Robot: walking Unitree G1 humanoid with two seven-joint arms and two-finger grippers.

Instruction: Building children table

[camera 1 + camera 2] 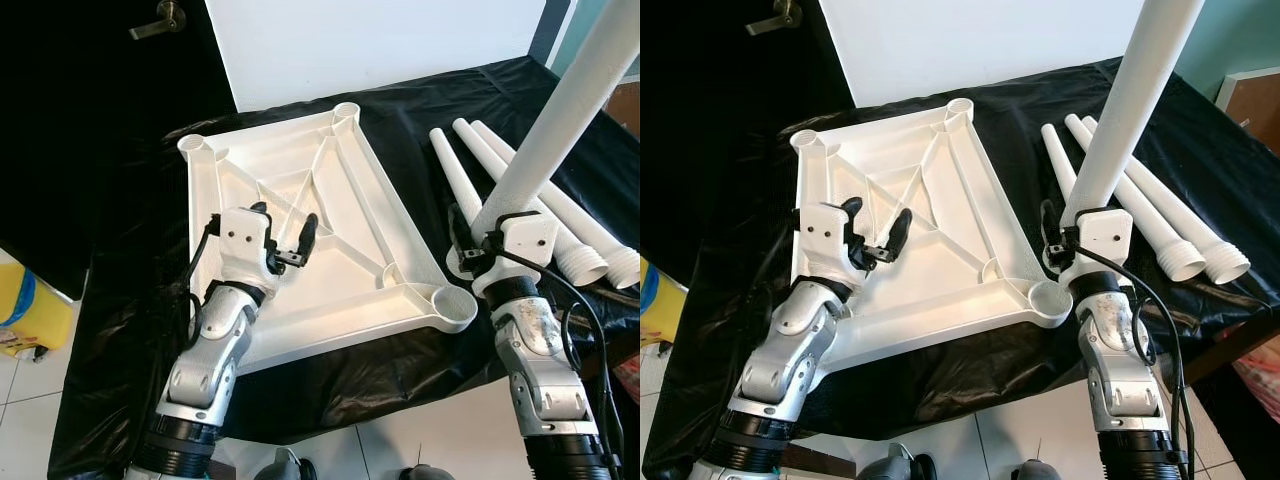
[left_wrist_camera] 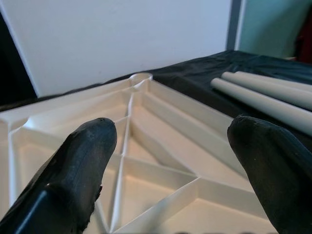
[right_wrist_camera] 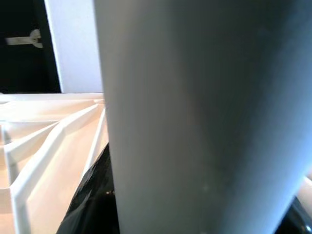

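**Two grippers at an upturned tabletop, one leg raised**

Silver forearms rise from the near edge of the scene, one on either side of the white tabletop (image 1: 320,230), which serves as the landmark throughout. It lies upside down on a black cloth (image 1: 420,130), ribs and four corner sockets facing up.

Left of the tabletop, at the left edge of the view, part of a yellow object (image 1: 25,310) sits on the pale floor. Beyond the tabletop's far left corner, a brass door handle (image 1: 158,20) shows on a dark door.

Over the tabletop's near-left portion hovers the left gripper (image 1: 285,232). Its two black fingers (image 2: 87,161) stand spread apart with nothing between them, above the diagonal ribs; they are clear of the plastic.

At the tabletop's near-right corner, the round socket (image 1: 455,305) is open and unfilled. Just beside that corner, on its right, the right gripper (image 1: 1062,243) is clenched around the lower part of a white table leg (image 1: 560,110). The leg is held tilted, its upper end leaning up and away to the right, out past the top of the view. Its lower end is close to the corner socket, but whether it touches the socket cannot be told.

Right of the tabletop, three more white legs (image 1: 560,225) lie side by side on the cloth, their wider ribbed ends nearest the robot.
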